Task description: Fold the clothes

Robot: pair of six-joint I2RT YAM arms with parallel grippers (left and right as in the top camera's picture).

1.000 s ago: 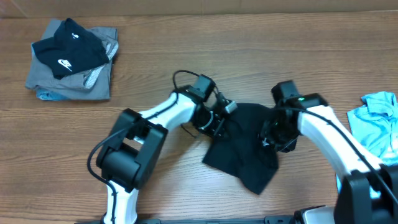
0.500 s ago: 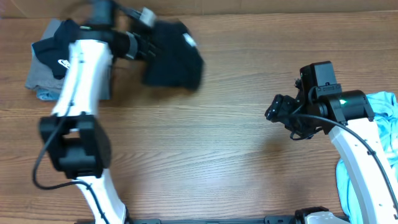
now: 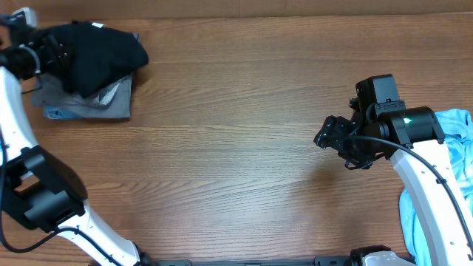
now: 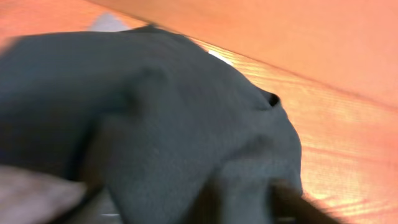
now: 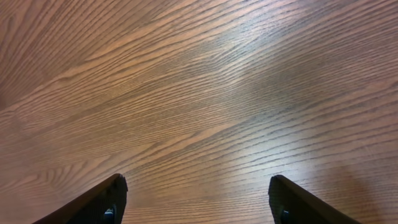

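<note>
The black T-shirt (image 3: pixel 100 50) lies bunched on top of the stack of clothes at the table's far left corner, and it hides whatever dark garment lay on that stack. Dark cloth (image 4: pixel 161 118) fills the blurred left wrist view. My left gripper (image 3: pixel 58 56) is at the shirt's left edge. Its fingers show wide apart at the bottom of the wrist view, open, with cloth lying between them. My right gripper (image 3: pixel 329 137) hovers over bare wood at the right, open (image 5: pixel 197 179), with nothing between its fingers.
Grey folded garments (image 3: pixel 92 103) sit under the black shirt, with a bit of blue at their lower edge. A light blue garment (image 3: pixel 452 131) lies at the table's right edge, beside the right arm. Bare wood spans the middle.
The left arm carried the black shirt from the table's centre to the far left and set it on the stack. The right arm rose, then stayed put.
</note>
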